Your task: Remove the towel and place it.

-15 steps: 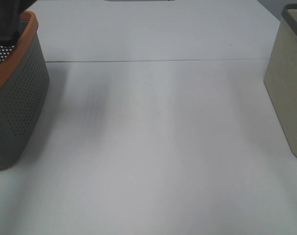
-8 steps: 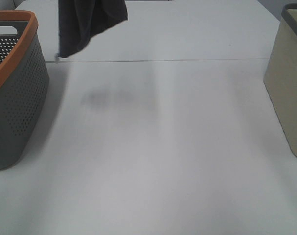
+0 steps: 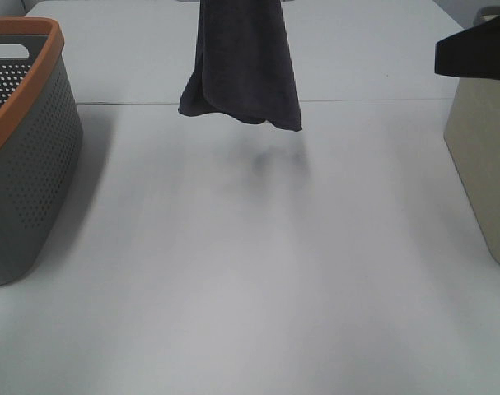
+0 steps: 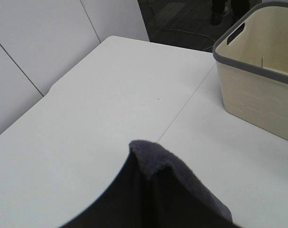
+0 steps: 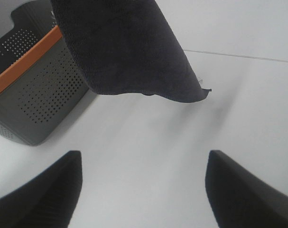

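Observation:
A dark grey towel (image 3: 243, 66) hangs in the air over the far middle of the white table (image 3: 250, 263), its top out of the exterior view. In the left wrist view a bit of the towel (image 4: 172, 194) sticks out past my left gripper's closed fingers, which hold it. My right gripper (image 5: 144, 190) is open and empty, and the towel (image 5: 120, 52) hangs apart in front of it. A dark part of the right arm (image 3: 476, 51) shows at the right edge, over the beige basket.
A grey perforated basket with an orange rim (image 3: 27, 164) stands at the left edge of the table and also shows in the right wrist view (image 5: 34, 85). A beige basket with a grey rim (image 3: 484, 156) stands at the right edge and also shows in the left wrist view (image 4: 257, 80).
The towel has come up out of the grey basket and moved right to the far middle of the table. The right arm has come into view at the right edge.

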### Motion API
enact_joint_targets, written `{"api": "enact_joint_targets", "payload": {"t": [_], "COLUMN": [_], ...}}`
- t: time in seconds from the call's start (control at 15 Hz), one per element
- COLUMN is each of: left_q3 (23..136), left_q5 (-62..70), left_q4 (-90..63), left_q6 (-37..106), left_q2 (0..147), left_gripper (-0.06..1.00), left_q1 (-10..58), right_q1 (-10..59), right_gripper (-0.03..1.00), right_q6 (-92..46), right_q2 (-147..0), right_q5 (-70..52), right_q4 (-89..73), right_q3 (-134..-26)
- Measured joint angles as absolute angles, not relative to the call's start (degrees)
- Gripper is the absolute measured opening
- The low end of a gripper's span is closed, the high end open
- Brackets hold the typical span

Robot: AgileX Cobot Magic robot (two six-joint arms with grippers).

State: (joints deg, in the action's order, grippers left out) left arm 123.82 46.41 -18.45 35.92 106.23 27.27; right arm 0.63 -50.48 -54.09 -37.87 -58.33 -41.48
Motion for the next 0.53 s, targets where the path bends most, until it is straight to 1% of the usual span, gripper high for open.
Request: {"api": "enact_joint_targets", "payload": {"t": [0.07,0.13,0.27,0.4,0.53], "left_q3": [123.8,123.8,123.8,123.8,123.8], "left_q5": [46.1,45.1,44.1,43.5,43.5], "left_q4": [-18.4,-18.4,-18.4,-18.3,-17.4], "left_q6": [35.5,35.3,35.1,35.1,35.1], "left_q2": [106.6,107.1,107.8,108.0,108.0], "left_gripper": [0.0,0.0,0.0,0.0,0.0], "left_q1": [27.3,27.3,27.3,27.3,27.3], "right_q1": [2.6,6.3,16.9,25.2,30.7], "right_gripper": [0.64,0.64,0.64,0.64,0.64], "right_q6": [-51.1,-51.7,-52.0,-52.0,-51.9], "right_q2": [-55.5,-57.3,-62.0,-67.5,-72.5], "right_q5": [-36.1,-33.3,-24.5,-15.4,-7.7], "right_q4": [-59.1,-59.4,-59.5,-59.5,-60.7], "right_q3": [-41.5,-41.5,-41.5,-42.2,-44.7]}}
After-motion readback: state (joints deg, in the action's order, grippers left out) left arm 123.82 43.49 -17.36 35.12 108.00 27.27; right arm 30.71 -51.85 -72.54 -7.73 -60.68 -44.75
